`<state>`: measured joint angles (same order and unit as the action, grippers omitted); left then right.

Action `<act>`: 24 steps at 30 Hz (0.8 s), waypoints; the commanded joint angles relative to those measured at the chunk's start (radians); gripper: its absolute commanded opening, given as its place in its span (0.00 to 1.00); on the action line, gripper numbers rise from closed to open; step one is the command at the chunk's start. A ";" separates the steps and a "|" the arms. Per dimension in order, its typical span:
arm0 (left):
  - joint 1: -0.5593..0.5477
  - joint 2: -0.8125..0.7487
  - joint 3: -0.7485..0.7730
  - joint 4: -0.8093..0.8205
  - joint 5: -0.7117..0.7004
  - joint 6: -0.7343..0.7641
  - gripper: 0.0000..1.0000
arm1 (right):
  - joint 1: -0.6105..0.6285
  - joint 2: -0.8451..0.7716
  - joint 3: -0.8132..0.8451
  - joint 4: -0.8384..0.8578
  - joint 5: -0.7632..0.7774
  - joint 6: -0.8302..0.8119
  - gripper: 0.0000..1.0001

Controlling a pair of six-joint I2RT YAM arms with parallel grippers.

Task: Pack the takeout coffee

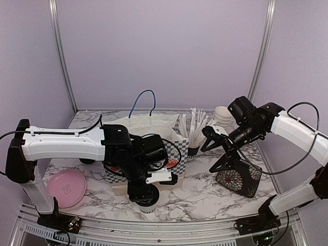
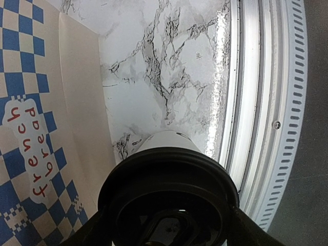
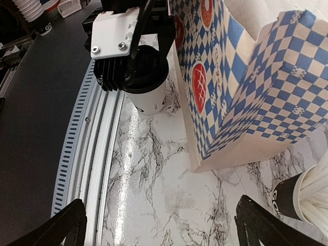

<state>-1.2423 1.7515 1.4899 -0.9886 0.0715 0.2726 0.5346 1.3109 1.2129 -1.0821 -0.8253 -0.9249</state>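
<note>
1. Down at the near edge, one takeout coffee cup stands upright on the marble table, just beside the blue-checked paper bag.
2. The left gripper hangs over it, jaws straddling the black lid; whether they press the lid, I cannot tell.
3. The right gripper hovers above bare marble with jaws spread wide, holding nothing, near the black cup of white straws.

Cup is white, black-lidded; bag shows blue-and-cream checks with red ovals; table is grey-veined white marble; plate at lower left is pink.
</note>
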 commanded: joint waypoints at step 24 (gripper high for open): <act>-0.153 -0.444 0.477 -0.078 -0.151 -0.160 0.59 | 0.004 0.442 0.888 -0.005 0.009 0.240 0.99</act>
<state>-1.3949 1.3705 1.9690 -1.0916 0.0605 0.1120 0.5343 1.6974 2.0315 -1.0523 -0.7689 -0.7486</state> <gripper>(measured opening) 0.728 0.987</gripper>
